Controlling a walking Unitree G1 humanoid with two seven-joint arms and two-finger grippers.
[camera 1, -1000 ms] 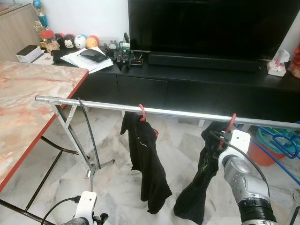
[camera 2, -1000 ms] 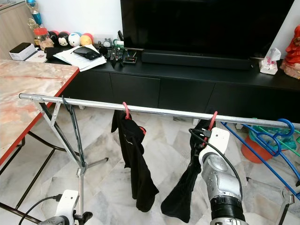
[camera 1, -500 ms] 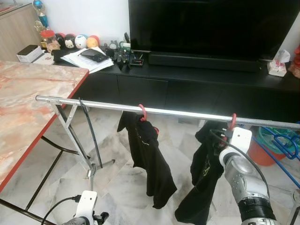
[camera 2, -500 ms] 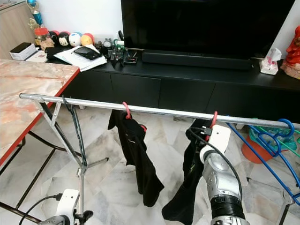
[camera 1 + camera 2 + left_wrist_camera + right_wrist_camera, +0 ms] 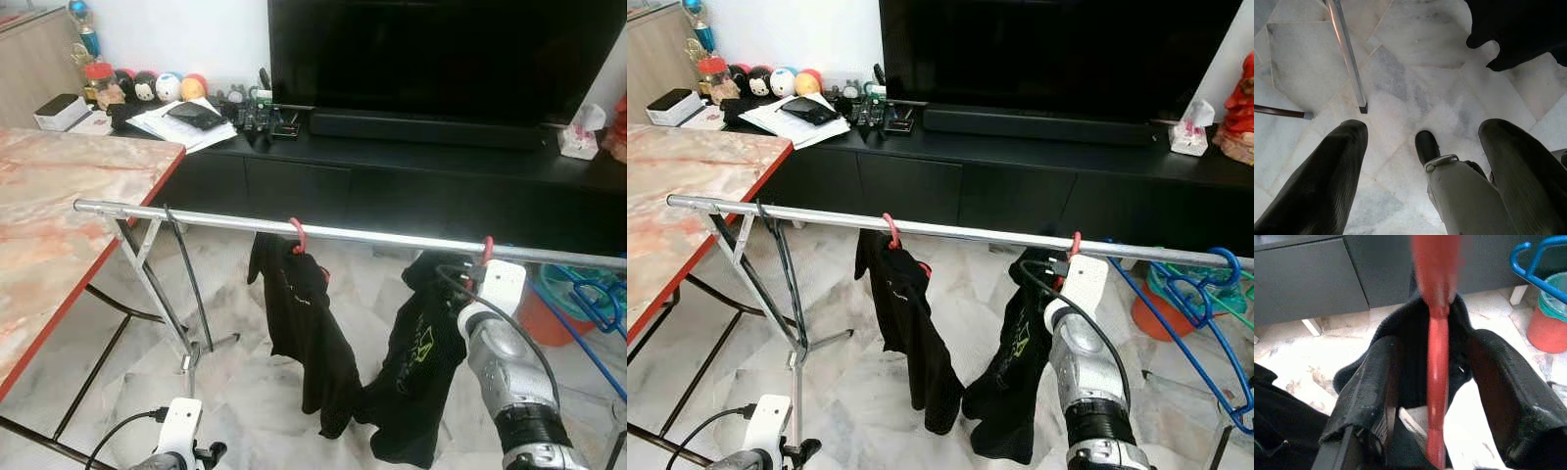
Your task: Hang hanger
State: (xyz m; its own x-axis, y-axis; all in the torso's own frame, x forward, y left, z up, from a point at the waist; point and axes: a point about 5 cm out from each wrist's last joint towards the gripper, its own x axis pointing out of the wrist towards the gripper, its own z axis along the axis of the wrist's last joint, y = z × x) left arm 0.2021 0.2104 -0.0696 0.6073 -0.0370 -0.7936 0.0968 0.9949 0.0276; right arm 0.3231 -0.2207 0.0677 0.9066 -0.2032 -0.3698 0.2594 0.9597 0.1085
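A marble table [image 5: 59, 225] stands beside the black TV cabinet [image 5: 392, 176].

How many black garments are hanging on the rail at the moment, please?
2. One black garment hangs from a red hanger mid-rail; the other hangs further right, beside the right gripper, whose fingers straddle its red hanger.

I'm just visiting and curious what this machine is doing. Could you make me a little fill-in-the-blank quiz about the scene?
1. Two black garments hang from a metal ____.
2. The hanger between the right gripper's fingers is ____ in colour.
3. The empty hangers at the rail's right end are ____.
4. The left gripper hangs over the ____.

Missing words: rail; red; blue; floor
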